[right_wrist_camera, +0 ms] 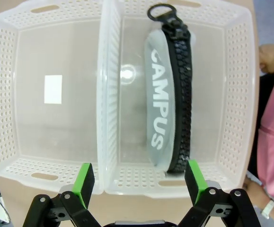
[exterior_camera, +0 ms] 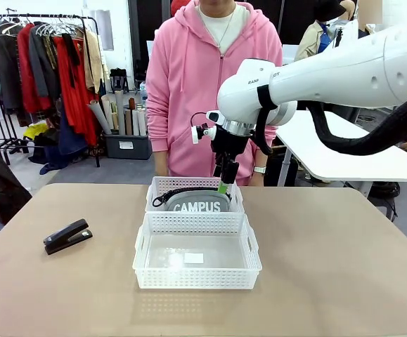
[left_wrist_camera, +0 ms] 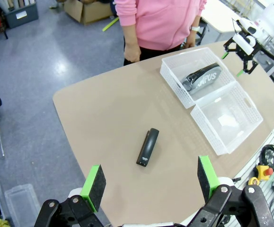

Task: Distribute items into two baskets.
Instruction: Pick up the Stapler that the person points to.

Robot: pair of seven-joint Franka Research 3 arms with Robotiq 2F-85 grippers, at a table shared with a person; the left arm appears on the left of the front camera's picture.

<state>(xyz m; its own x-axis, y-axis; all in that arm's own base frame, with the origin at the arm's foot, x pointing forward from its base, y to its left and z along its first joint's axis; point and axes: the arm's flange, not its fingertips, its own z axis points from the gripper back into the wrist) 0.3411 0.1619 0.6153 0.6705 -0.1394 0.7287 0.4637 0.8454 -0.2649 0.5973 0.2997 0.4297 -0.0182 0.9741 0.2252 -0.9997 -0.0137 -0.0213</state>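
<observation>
Two white lattice baskets stand end to end mid-table. The far basket [exterior_camera: 158,188] [right_wrist_camera: 241,94] [left_wrist_camera: 174,75] holds the grey "CAMPUS" pouch [exterior_camera: 202,203] [right_wrist_camera: 167,109] [left_wrist_camera: 203,78]. The near basket [exterior_camera: 147,270] [right_wrist_camera: 4,94] [left_wrist_camera: 243,127] holds just a white label. The black stapler [exterior_camera: 67,236] [left_wrist_camera: 147,146] lies on the table to the left. My right gripper [exterior_camera: 224,184] [right_wrist_camera: 139,177] hangs open just above the far basket, nothing between its fingers. High above the table's left side, my left gripper [left_wrist_camera: 151,182] is open and looks down on the stapler.
A person in a pink hoodie [exterior_camera: 210,77] stands at the far edge, hands down by their sides. The tan table [exterior_camera: 330,267] has bare room on both sides of the baskets. A clothes rack [exterior_camera: 41,63] and a white table [exterior_camera: 344,158] stand behind.
</observation>
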